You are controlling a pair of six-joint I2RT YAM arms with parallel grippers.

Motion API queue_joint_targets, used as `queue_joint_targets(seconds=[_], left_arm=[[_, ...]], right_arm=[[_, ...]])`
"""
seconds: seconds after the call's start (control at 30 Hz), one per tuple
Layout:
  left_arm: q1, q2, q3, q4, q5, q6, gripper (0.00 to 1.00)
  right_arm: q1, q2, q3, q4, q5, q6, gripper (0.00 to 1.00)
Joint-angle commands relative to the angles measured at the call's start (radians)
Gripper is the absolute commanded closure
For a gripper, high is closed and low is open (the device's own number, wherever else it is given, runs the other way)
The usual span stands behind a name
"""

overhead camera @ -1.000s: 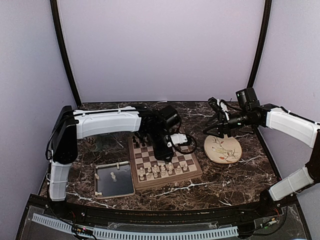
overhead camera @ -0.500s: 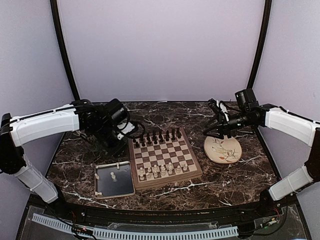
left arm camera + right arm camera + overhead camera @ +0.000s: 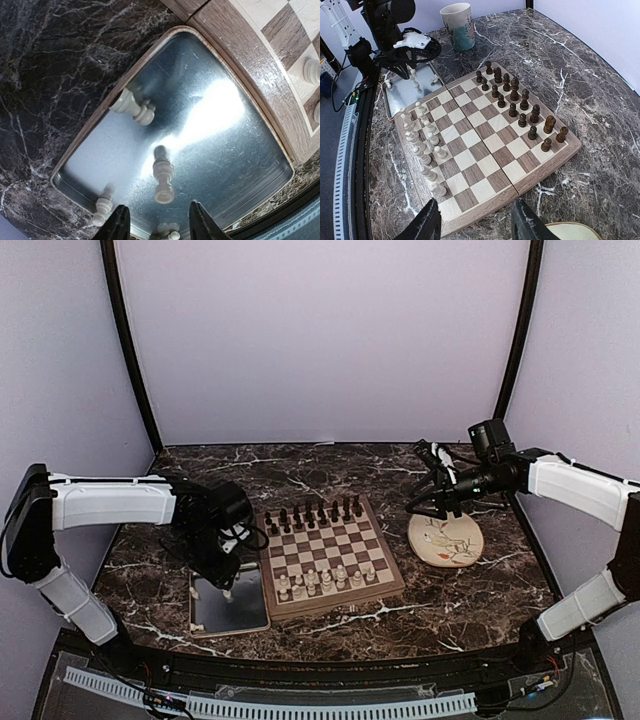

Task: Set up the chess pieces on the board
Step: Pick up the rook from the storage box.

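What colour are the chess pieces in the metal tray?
Cream-white pieces; the left wrist view shows them best.

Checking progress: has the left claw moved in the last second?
Yes. The left claw went from over the board leftward and nearer, to above the tray.

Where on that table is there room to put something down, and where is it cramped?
The board's middle rows are bare, between the cream pieces and the dark pieces. The marble behind the board is open too. The tray is crowded: loose pieces, with the left gripper over it.
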Motion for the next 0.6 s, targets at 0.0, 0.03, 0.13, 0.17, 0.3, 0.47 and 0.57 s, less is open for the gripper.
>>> queue_joint_targets(seconds=[0.0,0.03,0.13,0.17,0.3,0.47,0.57], left_arm=[[0.003,0.046,0.001,0.027,0.049,-0.007,0.58],[0.003,0.052,0.002,0.029,0.049,-0.005,0.59],[0.003,0.071,0.008,0.018,0.03,-0.007,0.62],[0.003,0.077,0.012,0.014,0.027,-0.007,0.64],[0.003,0.105,0.022,0.005,0.028,-0.002,0.74],[0.003,0.131,0.035,-0.012,0.03,0.011,0.82],[0.003,0.132,0.051,-0.013,0.055,0.021,0.89]], right_arm=[[-0.005,-0.007,0.003,0.012,0.008,-0.001,0.51],[-0.005,-0.006,0.003,0.013,0.008,-0.001,0.52],[-0.004,-0.003,0.002,0.012,0.008,-0.001,0.52],[-0.004,-0.003,0.003,0.013,0.006,-0.002,0.52],[-0.004,-0.001,0.003,0.014,0.008,-0.003,0.52],[-0.004,-0.003,0.001,0.013,0.008,-0.004,0.52],[-0.003,-0.003,0.001,0.013,0.008,-0.004,0.52]])
